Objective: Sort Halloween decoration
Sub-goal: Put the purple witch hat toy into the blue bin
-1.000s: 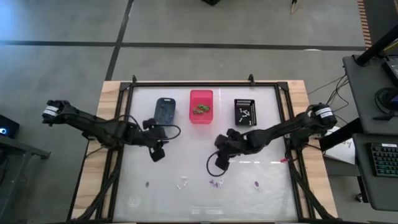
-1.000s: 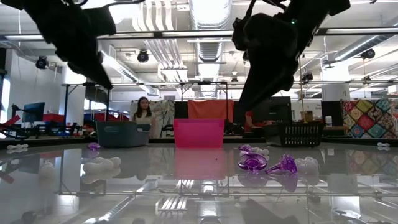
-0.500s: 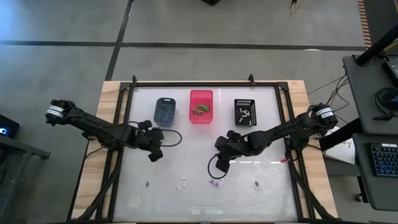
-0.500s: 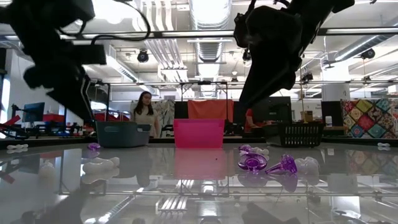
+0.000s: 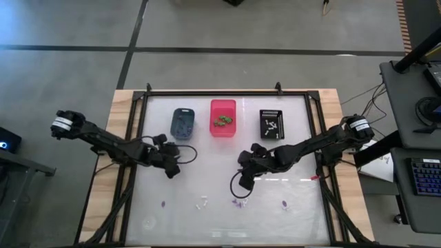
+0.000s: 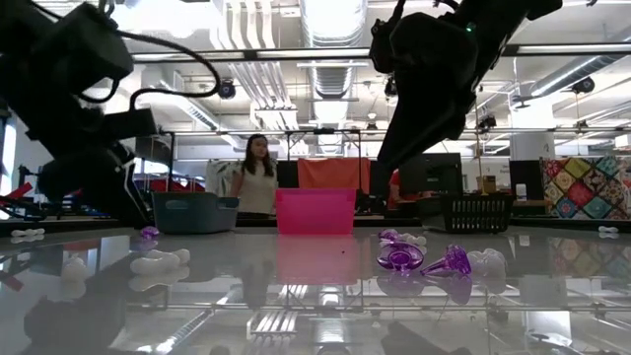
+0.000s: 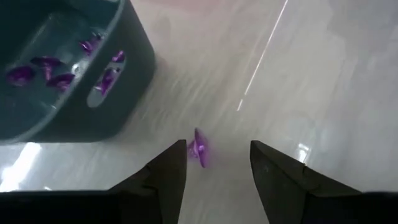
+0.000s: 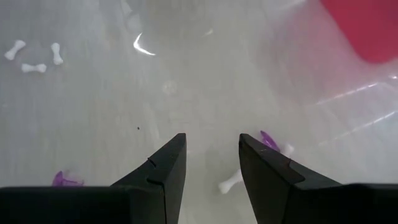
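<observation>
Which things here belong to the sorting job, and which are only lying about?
Job:
- purple trinkets and white bones loose on the table
- blue-grey bin, pink bin, black bin
- left gripper, right gripper

Lying about:
- keyboard
- person in the room behind

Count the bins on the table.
3, in a row along the far side: blue-grey bin on the left, pink bin in the middle, black bin on the right.
</observation>
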`<state>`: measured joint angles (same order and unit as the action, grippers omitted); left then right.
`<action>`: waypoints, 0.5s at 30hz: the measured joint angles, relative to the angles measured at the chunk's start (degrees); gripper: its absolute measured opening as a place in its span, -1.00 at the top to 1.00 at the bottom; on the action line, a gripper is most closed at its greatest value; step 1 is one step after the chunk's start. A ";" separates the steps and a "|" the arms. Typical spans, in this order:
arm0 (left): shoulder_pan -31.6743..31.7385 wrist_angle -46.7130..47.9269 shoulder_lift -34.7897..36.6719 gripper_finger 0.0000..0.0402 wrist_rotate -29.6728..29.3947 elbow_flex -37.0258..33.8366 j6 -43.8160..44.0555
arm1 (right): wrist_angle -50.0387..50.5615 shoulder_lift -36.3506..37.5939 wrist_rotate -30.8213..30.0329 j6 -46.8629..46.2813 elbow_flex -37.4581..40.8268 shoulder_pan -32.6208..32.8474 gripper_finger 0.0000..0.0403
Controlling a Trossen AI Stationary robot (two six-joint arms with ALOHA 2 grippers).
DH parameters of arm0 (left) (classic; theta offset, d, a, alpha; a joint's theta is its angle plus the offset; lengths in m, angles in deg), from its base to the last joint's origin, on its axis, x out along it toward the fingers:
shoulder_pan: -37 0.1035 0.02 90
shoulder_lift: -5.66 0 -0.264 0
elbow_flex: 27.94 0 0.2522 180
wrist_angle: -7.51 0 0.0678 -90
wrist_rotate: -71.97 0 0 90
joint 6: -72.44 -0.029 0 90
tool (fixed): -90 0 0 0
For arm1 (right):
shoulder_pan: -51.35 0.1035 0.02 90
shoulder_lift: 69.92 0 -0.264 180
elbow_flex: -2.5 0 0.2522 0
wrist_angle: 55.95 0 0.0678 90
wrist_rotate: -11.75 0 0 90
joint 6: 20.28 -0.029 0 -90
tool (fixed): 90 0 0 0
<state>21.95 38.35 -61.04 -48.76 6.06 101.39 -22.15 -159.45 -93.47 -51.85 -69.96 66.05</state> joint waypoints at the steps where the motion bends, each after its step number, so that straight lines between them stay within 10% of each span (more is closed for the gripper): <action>1: 0.00 -1.38 0.00 0.20 -0.40 -0.87 0.02 | -0.02 0.00 0.00 0.10 -0.01 0.00 0.32; 15: 0.04 -4.26 -0.95 0.41 -3.24 -3.81 0.53 | -1.10 0.00 -0.33 0.80 -0.02 -0.09 0.32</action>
<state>21.99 34.09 -61.99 -52.00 2.25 101.93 -23.25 -159.45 -93.80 -51.04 -69.98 65.96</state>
